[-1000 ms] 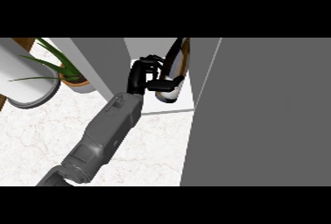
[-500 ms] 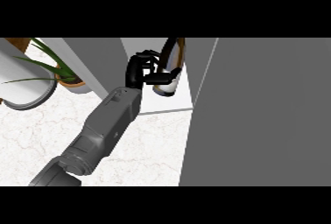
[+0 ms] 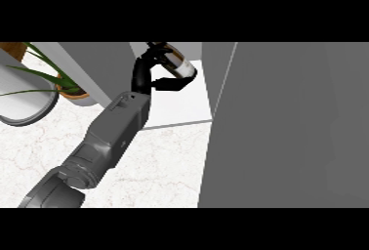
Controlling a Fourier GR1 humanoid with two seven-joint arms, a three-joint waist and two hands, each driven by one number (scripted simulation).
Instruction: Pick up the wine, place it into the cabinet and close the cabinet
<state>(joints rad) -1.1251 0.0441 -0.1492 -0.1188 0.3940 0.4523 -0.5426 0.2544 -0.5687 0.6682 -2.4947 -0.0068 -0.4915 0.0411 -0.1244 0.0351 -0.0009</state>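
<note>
Dark glass wine bottle (image 3: pixel 180 63) with a white label leans loose in the black left hand (image 3: pixel 143 78), whose fingers and thumb have opened. The bottle slants in the view, its neck pointing up past the fingers. Just under the hand lies the white cabinet shelf (image 3: pixel 180 105). The tall grey cabinet door (image 3: pixel 288 127) stands to the hand's right, a green potted plant (image 3: pixel 61 80) to its left, and white marble counter (image 3: pixel 166 161) beneath the forearm.

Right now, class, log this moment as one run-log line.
left hand: open, letting go of wine | wine: over cabinet shelf | door: open
</note>
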